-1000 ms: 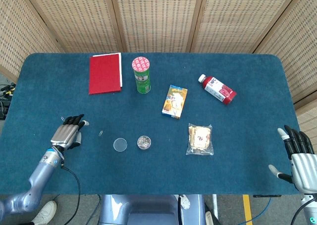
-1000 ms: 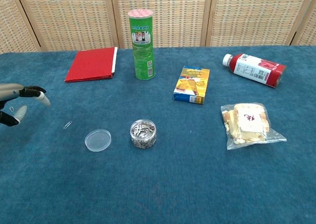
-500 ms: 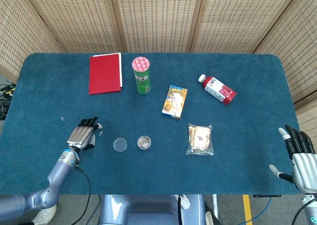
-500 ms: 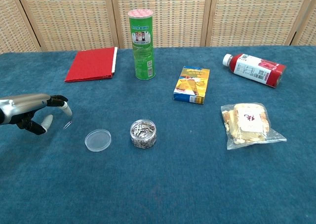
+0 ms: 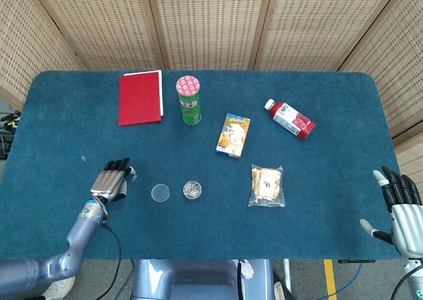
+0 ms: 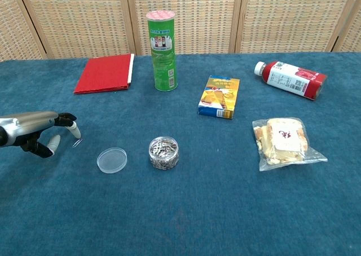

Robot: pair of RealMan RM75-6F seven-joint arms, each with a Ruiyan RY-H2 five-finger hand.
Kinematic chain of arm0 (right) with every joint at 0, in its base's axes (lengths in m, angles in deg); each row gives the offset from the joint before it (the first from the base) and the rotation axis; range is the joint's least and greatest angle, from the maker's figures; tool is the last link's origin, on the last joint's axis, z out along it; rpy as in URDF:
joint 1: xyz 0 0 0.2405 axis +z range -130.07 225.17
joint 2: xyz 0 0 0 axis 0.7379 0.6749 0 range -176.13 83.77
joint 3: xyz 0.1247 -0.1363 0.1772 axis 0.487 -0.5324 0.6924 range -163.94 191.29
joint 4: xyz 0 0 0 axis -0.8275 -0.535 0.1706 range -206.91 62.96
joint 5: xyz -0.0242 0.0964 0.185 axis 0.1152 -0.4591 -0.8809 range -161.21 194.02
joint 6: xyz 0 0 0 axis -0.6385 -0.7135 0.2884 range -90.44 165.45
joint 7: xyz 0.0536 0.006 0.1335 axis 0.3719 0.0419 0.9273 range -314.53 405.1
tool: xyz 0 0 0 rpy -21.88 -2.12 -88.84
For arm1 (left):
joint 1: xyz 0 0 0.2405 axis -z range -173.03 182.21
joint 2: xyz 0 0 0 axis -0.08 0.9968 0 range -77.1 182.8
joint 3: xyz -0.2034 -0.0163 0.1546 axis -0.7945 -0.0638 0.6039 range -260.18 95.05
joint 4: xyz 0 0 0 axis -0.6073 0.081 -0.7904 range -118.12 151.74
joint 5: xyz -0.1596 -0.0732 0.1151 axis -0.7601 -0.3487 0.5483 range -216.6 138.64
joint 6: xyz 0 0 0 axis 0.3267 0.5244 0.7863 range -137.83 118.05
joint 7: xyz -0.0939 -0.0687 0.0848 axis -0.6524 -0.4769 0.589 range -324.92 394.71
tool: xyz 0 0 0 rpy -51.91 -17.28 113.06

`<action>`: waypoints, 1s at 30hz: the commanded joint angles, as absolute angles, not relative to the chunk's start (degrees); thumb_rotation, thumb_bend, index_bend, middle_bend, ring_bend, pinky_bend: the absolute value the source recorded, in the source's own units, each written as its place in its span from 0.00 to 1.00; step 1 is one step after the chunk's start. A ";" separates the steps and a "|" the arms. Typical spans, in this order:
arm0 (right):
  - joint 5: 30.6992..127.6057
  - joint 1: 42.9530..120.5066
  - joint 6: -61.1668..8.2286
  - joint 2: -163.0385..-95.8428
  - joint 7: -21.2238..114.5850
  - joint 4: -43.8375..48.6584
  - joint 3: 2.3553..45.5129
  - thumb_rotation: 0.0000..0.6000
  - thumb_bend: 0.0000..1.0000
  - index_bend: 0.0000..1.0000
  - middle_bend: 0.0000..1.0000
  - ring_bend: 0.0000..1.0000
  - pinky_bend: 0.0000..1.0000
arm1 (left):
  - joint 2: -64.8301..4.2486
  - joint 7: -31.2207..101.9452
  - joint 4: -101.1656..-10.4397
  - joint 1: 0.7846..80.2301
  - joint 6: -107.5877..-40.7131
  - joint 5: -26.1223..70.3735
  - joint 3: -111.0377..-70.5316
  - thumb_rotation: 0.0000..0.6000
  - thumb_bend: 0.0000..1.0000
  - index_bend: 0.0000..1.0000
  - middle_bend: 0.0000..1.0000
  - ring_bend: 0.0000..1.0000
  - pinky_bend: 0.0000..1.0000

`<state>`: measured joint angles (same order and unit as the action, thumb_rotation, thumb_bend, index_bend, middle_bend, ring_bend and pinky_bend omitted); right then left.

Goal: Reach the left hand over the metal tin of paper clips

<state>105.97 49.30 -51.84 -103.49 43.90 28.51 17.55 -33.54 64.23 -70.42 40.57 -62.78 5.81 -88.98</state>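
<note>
The small round metal tin of paper clips (image 5: 192, 189) (image 6: 163, 153) stands uncovered on the blue table, near the front and left of centre. Its clear lid (image 5: 160, 193) (image 6: 111, 159) lies flat just to its left. My left hand (image 5: 111, 181) (image 6: 42, 133) hovers low over the table, left of the lid and well short of the tin, fingers stretched forward and slightly curved down, holding nothing. A loose paper clip (image 5: 134, 176) (image 6: 77, 142) lies at its fingertips. My right hand (image 5: 401, 204) is at the table's right front edge, fingers spread and empty; the chest view does not show it.
A red folder (image 5: 139, 97) lies and a green crisp tube (image 5: 189, 100) stands at the back left. A yellow-blue box (image 5: 233, 135), a snack bag (image 5: 267, 185) and a lying red bottle (image 5: 291, 118) are right of the tin. Another loose clip (image 5: 84, 158) lies far left.
Over the second my left hand moved right, toward the lid and tin, then nearly stopped, drifting slightly back. The right hand stayed still.
</note>
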 commanded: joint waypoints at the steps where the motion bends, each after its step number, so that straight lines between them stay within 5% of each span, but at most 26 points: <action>1: 106.02 49.29 -51.87 -103.45 44.01 28.51 17.53 1.00 0.00 0.00 0.00 0.00 0.00 | -33.55 64.43 -70.85 40.80 -63.03 5.70 -88.57 1.00 0.80 0.25 0.00 0.00 0.00; 23: 106.09 49.14 -52.24 -103.26 44.41 28.57 17.48 1.00 0.00 0.00 0.00 0.00 0.00 | -30.95 65.59 -75.97 41.89 -64.87 5.81 -86.35 1.00 0.77 0.25 0.00 0.00 0.00; 25: 106.18 49.12 -52.29 -103.23 44.45 28.64 17.44 1.00 0.00 0.00 0.00 0.00 0.00 | -30.90 63.49 -75.54 41.19 -66.81 8.80 -86.99 1.00 0.72 0.25 0.00 0.00 0.00; 30: 106.38 49.18 -52.17 -103.27 44.27 28.74 17.33 1.00 0.00 0.00 0.00 0.00 0.00 | -33.12 59.52 -69.77 40.00 -71.53 16.45 -88.04 1.00 0.22 0.30 0.00 0.00 0.00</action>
<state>106.38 49.18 -52.17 -103.27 44.27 28.73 17.32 -31.88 61.42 -72.83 40.67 -69.36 13.63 -87.39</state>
